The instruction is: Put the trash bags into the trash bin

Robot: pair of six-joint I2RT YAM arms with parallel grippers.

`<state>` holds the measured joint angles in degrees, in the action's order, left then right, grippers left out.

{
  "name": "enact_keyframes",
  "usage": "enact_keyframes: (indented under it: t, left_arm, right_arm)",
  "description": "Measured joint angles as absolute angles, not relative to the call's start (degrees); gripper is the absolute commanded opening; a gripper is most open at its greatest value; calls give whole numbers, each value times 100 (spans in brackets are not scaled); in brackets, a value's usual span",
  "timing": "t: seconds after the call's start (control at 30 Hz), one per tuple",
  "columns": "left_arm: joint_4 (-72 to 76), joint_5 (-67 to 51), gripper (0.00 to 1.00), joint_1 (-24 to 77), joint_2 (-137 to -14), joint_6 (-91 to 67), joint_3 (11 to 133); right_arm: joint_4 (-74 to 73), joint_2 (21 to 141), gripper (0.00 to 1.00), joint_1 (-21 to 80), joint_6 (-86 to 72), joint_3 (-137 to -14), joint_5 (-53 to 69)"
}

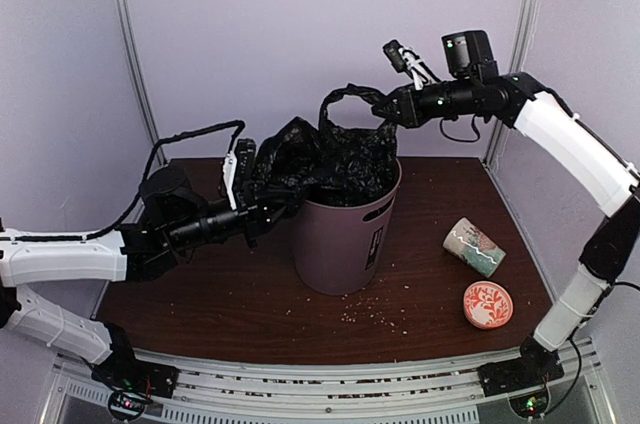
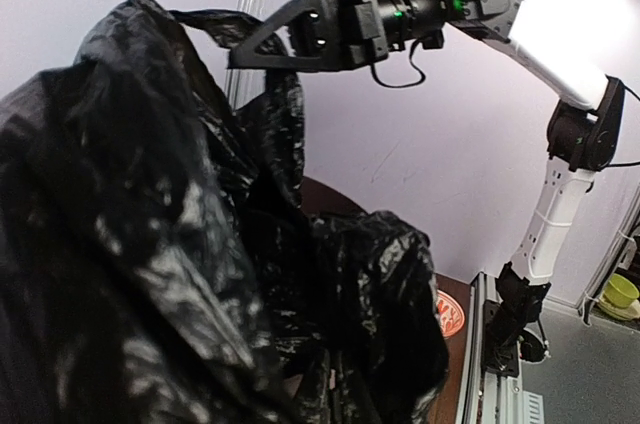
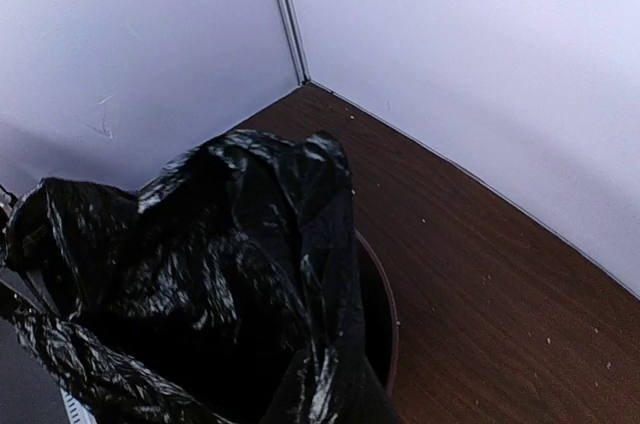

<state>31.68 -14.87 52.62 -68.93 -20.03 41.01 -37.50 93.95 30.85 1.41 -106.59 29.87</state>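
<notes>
Bags: black trash bags (image 1: pixel 330 164) bunched up, lower part inside the bin, the rest spilling over its left rim.
Bin: trash bin (image 1: pixel 345 244) upright, mid-worktop (image 1: pixel 250 294).
Right arm: right end effector (image 1: pixel 388 106) above the bin, pinching a raised loop of the bags.
Left arm: left end effector (image 1: pixel 258 209) buried in the left folds; cannot tell whether it is spread or pinching.
Mug: mug (image 1: pixel 474 246) on its side, right of the bin.

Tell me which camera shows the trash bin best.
Top external: the trash bin shows almost whole, wall to base, slot handle visible. Right wrist catches only a curved sliver of its rim beside the black bag. Left wrist shows mostly bag, with a small piece of the bin's rim behind it.
</notes>
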Motion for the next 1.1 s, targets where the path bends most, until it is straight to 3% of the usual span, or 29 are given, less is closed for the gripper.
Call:
enact_keyframes:
  t: [0.23, 0.5, 1.1]
  left_arm:
    - [2477, -1431, 0, 5262, -6742, -1916, 4189]
    - [1914, -1549, 0, 5262, -6796, -1723, 4313]
    - [1693, -932, 0, 5175, -7266, -1457, 4217]
  right_arm:
    - [-3072, 7577, 10, 2659, 198, -8514, 3205]
    - [-2657, 6947, 12, 2663, 351, -7017, 4066]
    - [-2519, 6731, 9, 2534, 834, -6101, 4678]
